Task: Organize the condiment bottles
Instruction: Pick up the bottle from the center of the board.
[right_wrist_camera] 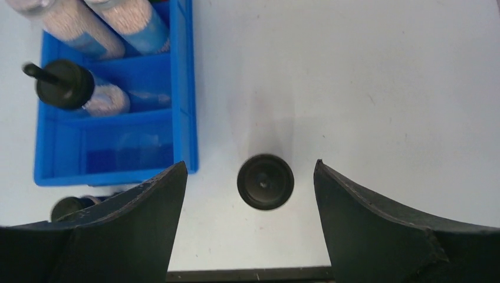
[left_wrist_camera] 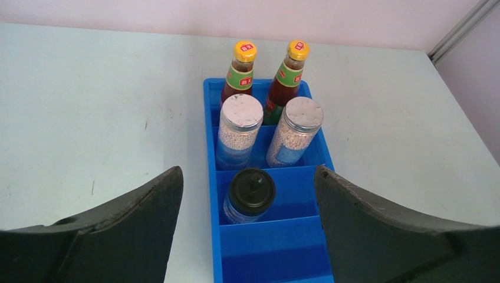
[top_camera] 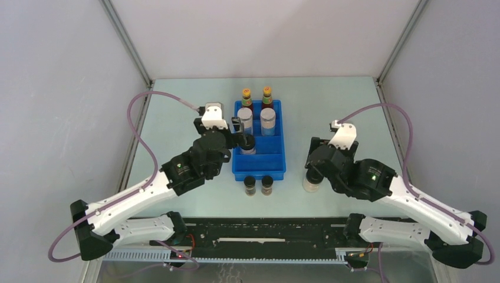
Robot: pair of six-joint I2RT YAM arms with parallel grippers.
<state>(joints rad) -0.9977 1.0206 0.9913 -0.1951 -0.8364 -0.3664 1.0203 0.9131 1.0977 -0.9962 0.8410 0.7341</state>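
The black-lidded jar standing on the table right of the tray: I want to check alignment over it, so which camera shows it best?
Right wrist: the jar sits lid-up and unobstructed, framed by the open right hand. Top external shows its pale side, the lid partly hidden under that hand. Left wrist does not show it.

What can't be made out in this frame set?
1. Pale black-lidded jar on the table: top view, partly covered by the right tool; right wrist view shows only its lid.
2. A tiny dark jar: right wrist view, partly behind a tool finger.
3. Sauce bottle labels: left wrist view, print too small.
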